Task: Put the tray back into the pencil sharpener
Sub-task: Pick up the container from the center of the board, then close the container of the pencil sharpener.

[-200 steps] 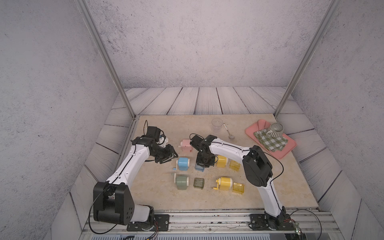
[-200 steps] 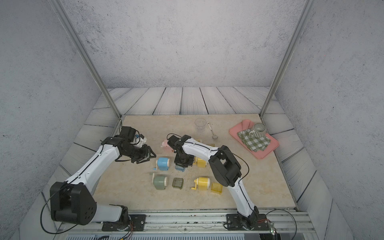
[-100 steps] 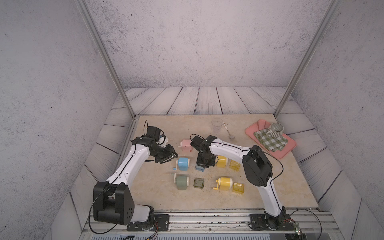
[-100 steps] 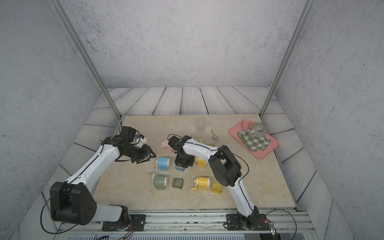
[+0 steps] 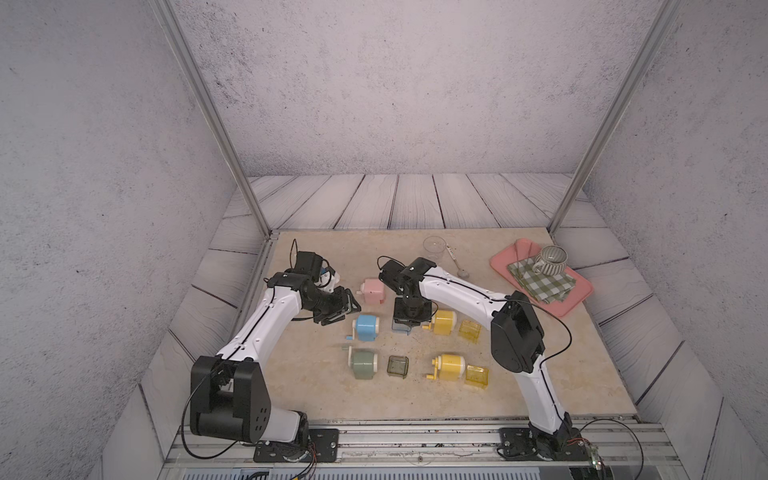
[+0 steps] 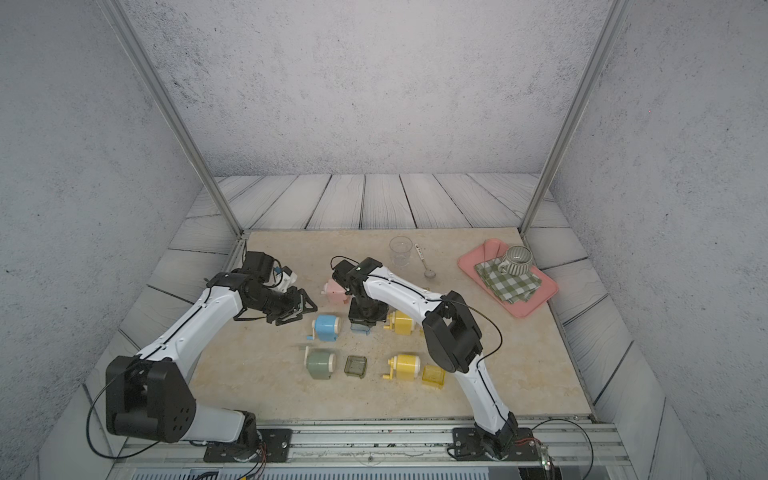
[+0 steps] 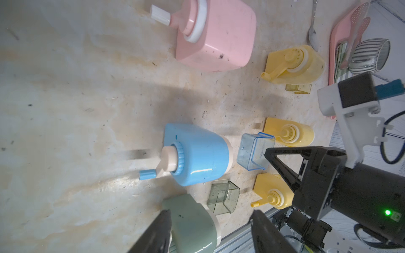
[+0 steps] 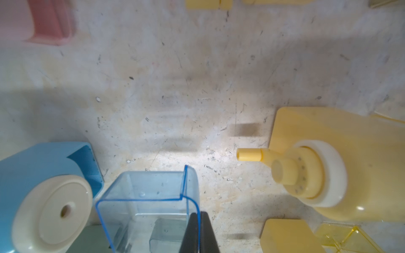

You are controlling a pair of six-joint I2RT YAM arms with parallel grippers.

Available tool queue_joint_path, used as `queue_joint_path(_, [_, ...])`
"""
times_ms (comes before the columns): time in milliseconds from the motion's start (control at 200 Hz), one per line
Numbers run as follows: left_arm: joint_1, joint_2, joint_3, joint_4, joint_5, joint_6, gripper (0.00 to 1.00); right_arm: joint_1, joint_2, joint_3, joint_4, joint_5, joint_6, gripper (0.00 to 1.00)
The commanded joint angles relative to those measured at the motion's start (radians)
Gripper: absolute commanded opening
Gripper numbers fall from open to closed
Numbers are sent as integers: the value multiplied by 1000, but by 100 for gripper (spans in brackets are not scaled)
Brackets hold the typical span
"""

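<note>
Since the earlier frame the left gripper (image 5: 348, 311) has spread its jaws (now clearly apart, with nothing between them). It hovers left of centre in a top view, near the blue pencil sharpener (image 5: 365, 327) but not touching it. The right gripper (image 8: 198, 215) is pinched tight on one thin wall of the clear blue tray (image 8: 142, 197), low in the right wrist frame. The tray is outside the sharpener, just beside its white-faced end.
</note>
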Motion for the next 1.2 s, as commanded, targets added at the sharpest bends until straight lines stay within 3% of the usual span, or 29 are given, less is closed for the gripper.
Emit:
queue_joint_path(0, [8,36,-5,45,38,9,62,5,50,24,-53,-16,-29,3])
queue_joint_path(375, [6,177,35,28,17,60,60,6,69,24,-13,-63,-23,3])
queue_joint_path(1196, [-32,242,18,-7,20,116,52,6,97,39,-14,-117,-28,3])
